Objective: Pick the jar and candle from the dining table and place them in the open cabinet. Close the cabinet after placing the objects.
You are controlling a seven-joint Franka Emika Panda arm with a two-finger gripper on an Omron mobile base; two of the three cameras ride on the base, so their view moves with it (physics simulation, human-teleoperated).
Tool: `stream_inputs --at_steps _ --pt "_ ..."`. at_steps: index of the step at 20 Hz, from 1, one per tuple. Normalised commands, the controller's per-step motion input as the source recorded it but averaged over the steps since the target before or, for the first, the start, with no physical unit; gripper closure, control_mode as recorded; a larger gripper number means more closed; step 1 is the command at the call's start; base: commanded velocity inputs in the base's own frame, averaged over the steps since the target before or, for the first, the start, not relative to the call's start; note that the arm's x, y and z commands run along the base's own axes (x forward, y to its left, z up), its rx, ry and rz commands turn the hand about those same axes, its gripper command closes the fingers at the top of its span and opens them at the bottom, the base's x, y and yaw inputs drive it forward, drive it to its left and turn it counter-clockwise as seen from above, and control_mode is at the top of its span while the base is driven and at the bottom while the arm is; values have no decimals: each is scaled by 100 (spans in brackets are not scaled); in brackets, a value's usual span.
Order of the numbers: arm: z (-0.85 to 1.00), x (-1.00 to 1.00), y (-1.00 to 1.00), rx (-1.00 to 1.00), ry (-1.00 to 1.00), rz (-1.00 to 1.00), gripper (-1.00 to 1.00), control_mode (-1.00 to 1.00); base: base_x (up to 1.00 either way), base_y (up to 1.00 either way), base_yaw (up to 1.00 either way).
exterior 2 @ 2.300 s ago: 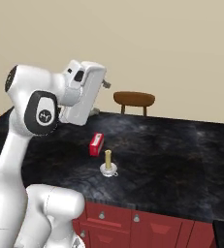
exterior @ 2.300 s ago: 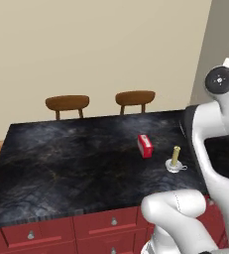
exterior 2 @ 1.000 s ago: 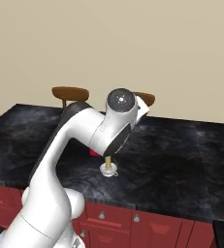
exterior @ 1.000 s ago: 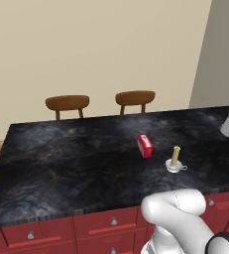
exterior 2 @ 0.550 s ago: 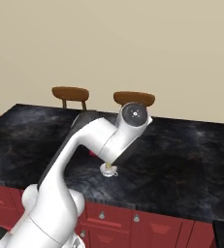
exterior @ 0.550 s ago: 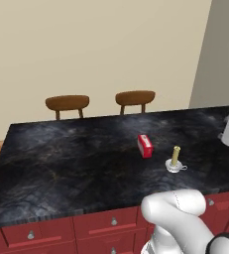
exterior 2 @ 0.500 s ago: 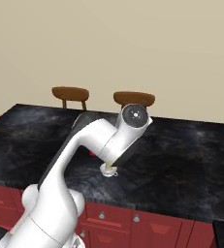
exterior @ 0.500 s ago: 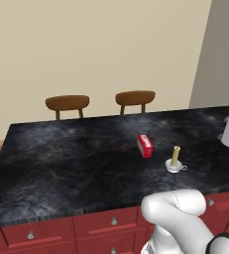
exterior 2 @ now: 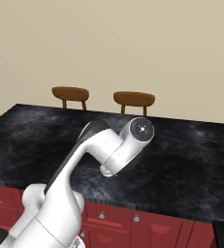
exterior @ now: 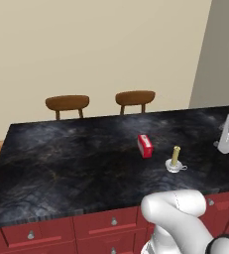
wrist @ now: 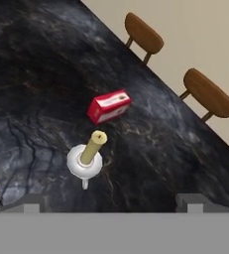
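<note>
Fingers [wrist: 30,202] spread wide, nothing btwn them; in hand view the two dark tips sit far apart at the bottom edge, gripper [wrist: 111,204] hovering above the dining table [wrist: 31,64].

Candle [wrist: 92,147] is just ahead of the tips, closer to the left-hand one in hand view, not touching either. It stands upright in its small white saucer holder, handle pointing back toward the fingers.

Small red box [wrist: 109,106] lies flat a bit beyond the candle, near it but apart.

Further out past the box, at the table's far edge: two wooden chair backs [wrist: 143,33], side by side against the beige wall.

Left base view: candle [exterior: 175,156] and red box [exterior: 144,146] sit on the black marbled top toward the right, red drawer fronts [exterior: 106,223] w/ silver knobs below the near edge.

Right base view: arm bends over the tabletop [exterior 2: 31,140].
</note>
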Motion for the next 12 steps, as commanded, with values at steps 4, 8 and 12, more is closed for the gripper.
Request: stream_inputs --at_steps 4,8,12 --pt "-45 5 0 6 -1 7 -100 -100 0 0 0" --pt "-42 12 0 3 0 7 -100 -100 0 0 0" --pt "-47 7 0 2 0 9 -100 -100 0 0 0"
